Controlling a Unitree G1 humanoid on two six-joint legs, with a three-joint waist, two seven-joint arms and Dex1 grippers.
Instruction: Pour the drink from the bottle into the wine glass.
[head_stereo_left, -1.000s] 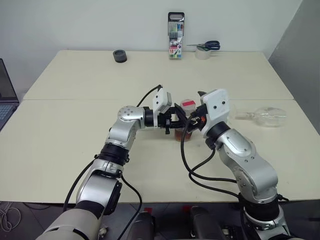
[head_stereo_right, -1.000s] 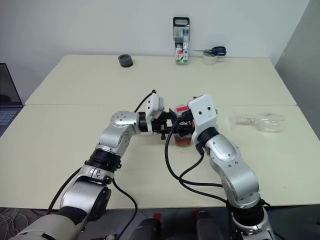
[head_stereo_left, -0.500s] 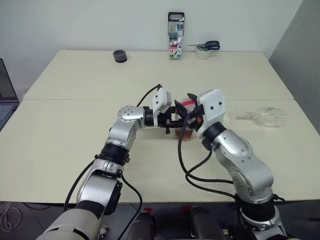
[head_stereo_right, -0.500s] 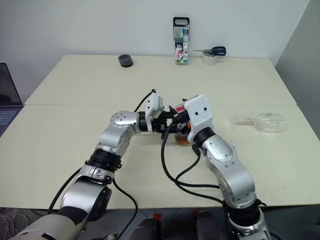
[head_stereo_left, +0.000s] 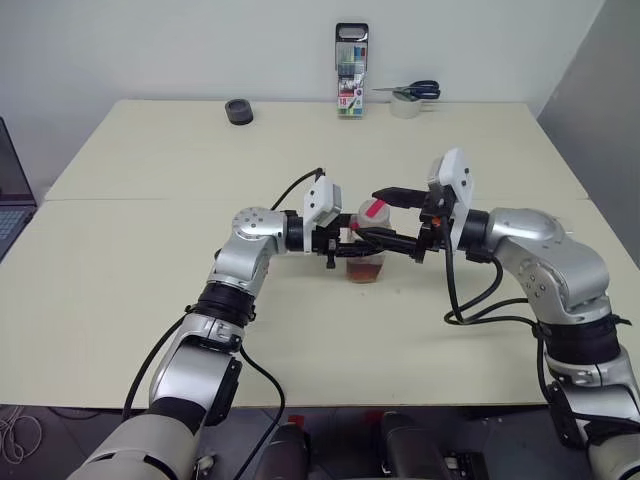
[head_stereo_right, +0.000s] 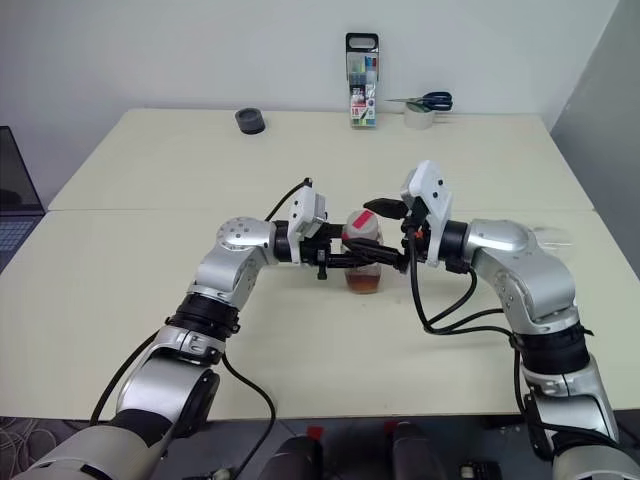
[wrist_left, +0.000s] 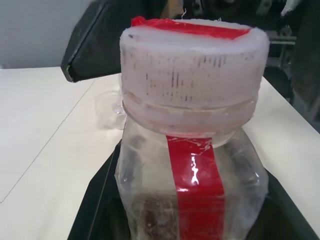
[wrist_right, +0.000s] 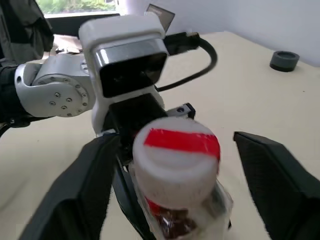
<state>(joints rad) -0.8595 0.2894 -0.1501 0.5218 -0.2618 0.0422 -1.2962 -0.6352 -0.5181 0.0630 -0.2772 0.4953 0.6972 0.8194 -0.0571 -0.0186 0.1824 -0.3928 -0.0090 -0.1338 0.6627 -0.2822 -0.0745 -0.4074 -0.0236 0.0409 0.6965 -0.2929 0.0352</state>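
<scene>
Bottle (head_stereo_left: 366, 250) stands in the middle of the frame, its thin plastic body pinched by the left gripper (head_stereo_left: 349, 247). The right gripper (head_stereo_left: 388, 215) spreads wide around the cap (wrist_right: 176, 150). It looks light and squashy, so hold gently.

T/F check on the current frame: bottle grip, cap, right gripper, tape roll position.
1. The left gripper is shut on the bottle. True.
2. The bottle's cap is off. False: it sits on the neck.
3. The right gripper is clamped on the cap. False: its fingers stand open on either side of the cap, apart from it.
4. The black tape roll sits at the far edge of the table. True.
5. The bottle lies on its side. False: it stands upright.
</scene>
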